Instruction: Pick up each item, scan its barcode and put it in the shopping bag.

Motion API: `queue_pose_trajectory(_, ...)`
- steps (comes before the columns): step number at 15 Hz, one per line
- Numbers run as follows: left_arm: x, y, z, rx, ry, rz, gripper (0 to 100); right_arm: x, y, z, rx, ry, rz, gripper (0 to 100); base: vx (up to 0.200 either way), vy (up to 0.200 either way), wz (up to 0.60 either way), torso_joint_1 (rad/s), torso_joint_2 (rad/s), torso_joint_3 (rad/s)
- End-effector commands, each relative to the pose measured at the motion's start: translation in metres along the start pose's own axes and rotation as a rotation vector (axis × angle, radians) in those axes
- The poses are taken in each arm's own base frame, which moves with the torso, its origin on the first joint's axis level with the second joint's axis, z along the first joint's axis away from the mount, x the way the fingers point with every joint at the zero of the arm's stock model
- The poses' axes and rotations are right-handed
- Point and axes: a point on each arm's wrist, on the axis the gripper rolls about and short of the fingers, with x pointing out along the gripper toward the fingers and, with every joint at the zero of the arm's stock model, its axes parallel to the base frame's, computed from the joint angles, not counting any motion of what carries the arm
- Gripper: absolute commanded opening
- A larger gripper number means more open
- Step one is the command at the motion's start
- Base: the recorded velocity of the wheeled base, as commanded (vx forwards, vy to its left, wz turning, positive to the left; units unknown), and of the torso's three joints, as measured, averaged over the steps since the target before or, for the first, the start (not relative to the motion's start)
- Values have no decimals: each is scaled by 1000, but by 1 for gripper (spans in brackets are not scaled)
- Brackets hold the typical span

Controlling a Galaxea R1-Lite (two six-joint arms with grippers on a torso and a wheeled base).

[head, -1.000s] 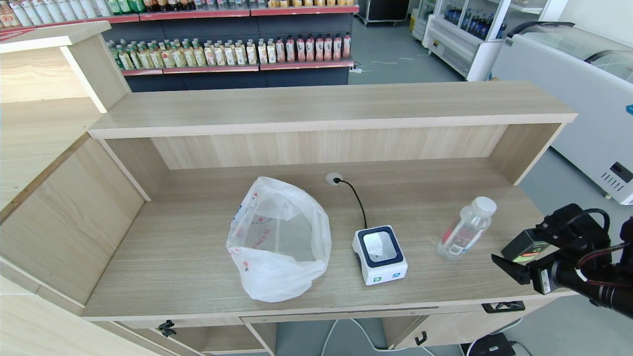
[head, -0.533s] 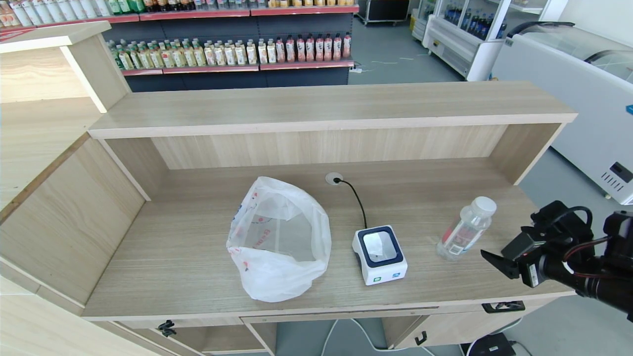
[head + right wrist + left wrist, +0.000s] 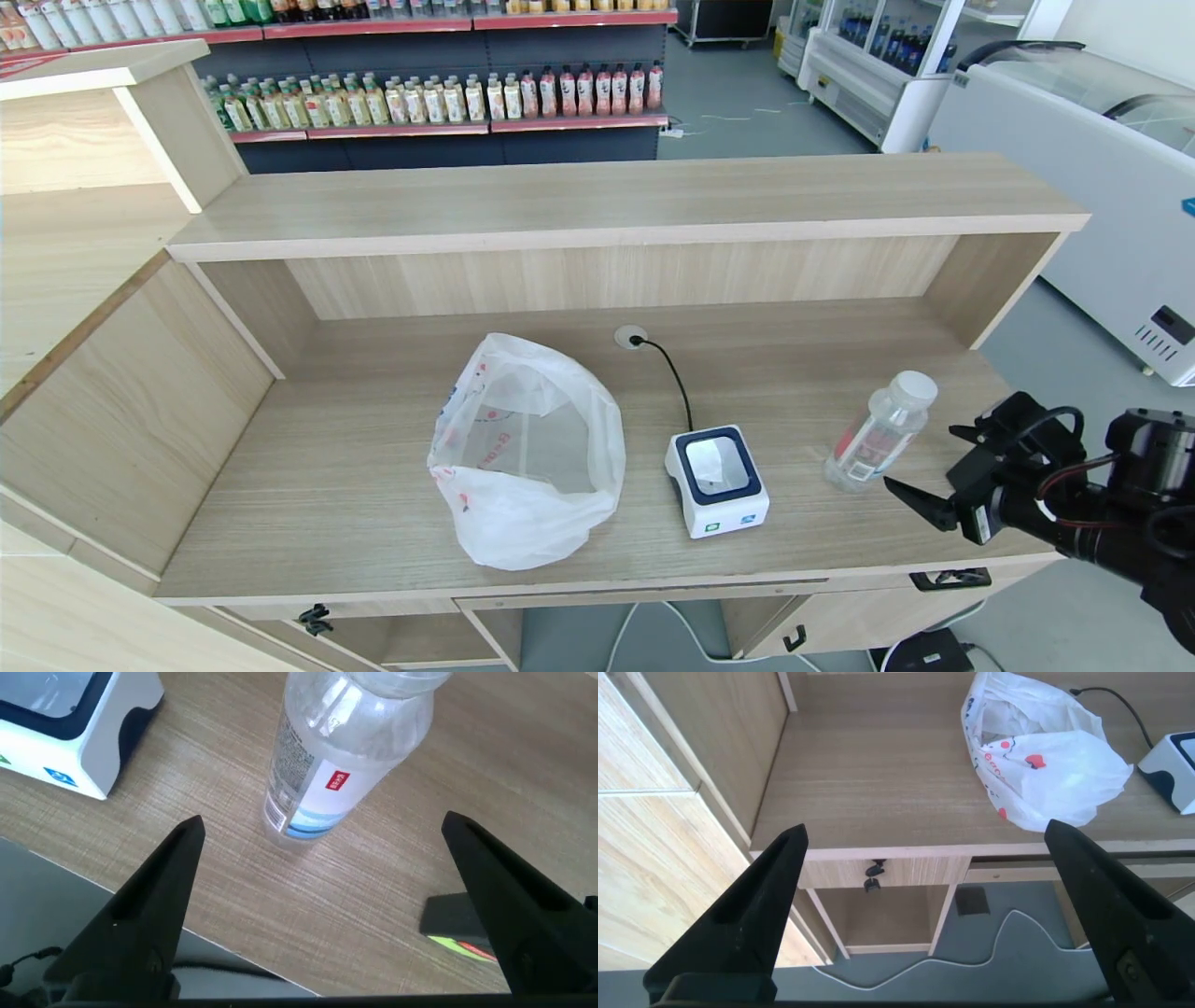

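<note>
Labels first, no print read out:
- bottle (image 3: pixel 878 434): clear plastic, white cap. The label carries a small red patch, a pale blue band low down and a strip of fine print along one side. The right wrist view (image 3: pixel 336 756) shows this best; the fine print is too small to read.
- shopping bag (image 3: pixel 527 453): thin white plastic with red printing on its side, characters not legible.
- scanner (image 3: pixel 716 479): white body with a dark-framed window on top. The face toward the front edge has one green and one blue sticker.

Count: 1 bottle, 1 bag, 1 scanner.

Layout on the worktop (image 3: pixel 355 485):
- The bag is about mid-worktop with its mouth open upward.
- The scanner is just beside the bag, on the side toward the right edge. They are close, but I can't tell if they touch.
- A black cable (image 3: pixel 672 373) runs from the scanner to a grommet near the back wall.
- The bottle stands upright toward the right edge, apart from the scanner.

Right pincer (image 3: pixel 920 457):
- It is spread wide and holds nothing.
- It sits over the front right corner of the worktop, with its fingers pointing at the bottle.
- The bottle is near it and just ahead of the fingertips, lined up with the gap between them in the right wrist view (image 3: pixel 322 826). There is no contact.

Left pincer (image 3: pixel 926 833):
- It is also spread wide and holds nothing.
- It hangs off the worktop, out past the front edge toward the left end.
- From there the bag (image 3: pixel 1036 756) is well apart, and the scanner (image 3: pixel 1172 765) lies beyond it.
</note>
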Motion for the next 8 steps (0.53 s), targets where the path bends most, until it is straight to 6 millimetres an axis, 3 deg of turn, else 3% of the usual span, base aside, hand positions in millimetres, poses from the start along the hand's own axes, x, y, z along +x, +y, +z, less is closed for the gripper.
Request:
queue_pose_trajectory(1,0,0,0,0,0,0,100,5,1,-6,9,17,15,100,0,0,0,0,0,0)
queue_pose_trajectory(8,0,0,0,0,0,0,100,24,-3,-18,-12,-46,51,100,0,0,0,0,0,0)
